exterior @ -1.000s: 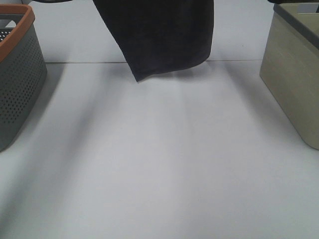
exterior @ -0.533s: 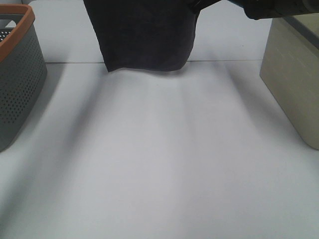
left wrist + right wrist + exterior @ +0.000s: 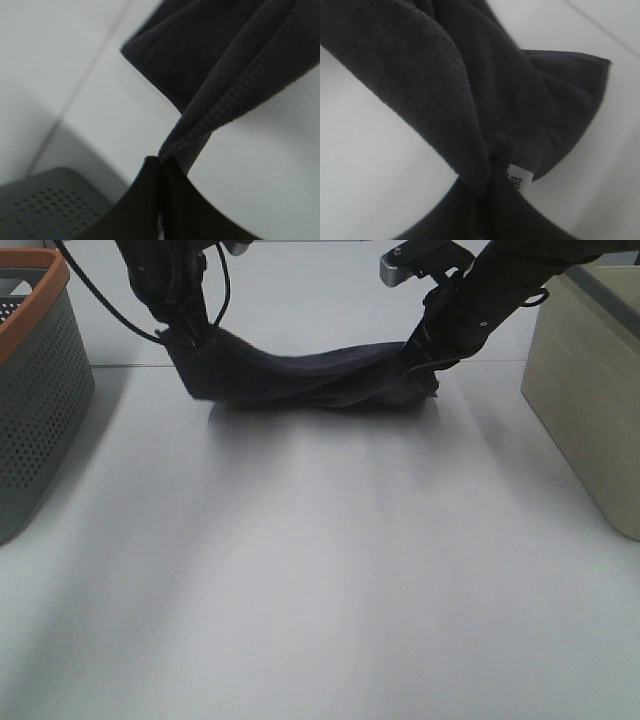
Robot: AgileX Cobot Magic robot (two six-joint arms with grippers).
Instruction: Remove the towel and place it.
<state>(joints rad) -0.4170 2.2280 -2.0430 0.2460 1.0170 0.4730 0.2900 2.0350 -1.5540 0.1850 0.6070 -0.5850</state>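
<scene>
at table rear: l gripper (image 3: 188, 337) & r gripper (image 3: 420, 352) each pinch towel (image 3: 300, 375) corner

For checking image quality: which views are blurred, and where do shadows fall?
Exterior high view: sharp; soft shadow lies on the table in front of the towel. Left wrist view: hem is crisp, the left claw and grey basket blurred. Right wrist view: weave sharp, right claw dark, blurred.

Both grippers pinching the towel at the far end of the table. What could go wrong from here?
1. The towel sags bunched between the left gripper and right gripper; released now, it would likely land folded.
2. Each pinch is only at a hem corner, beside the white tag on the right, so one could slip.
</scene>
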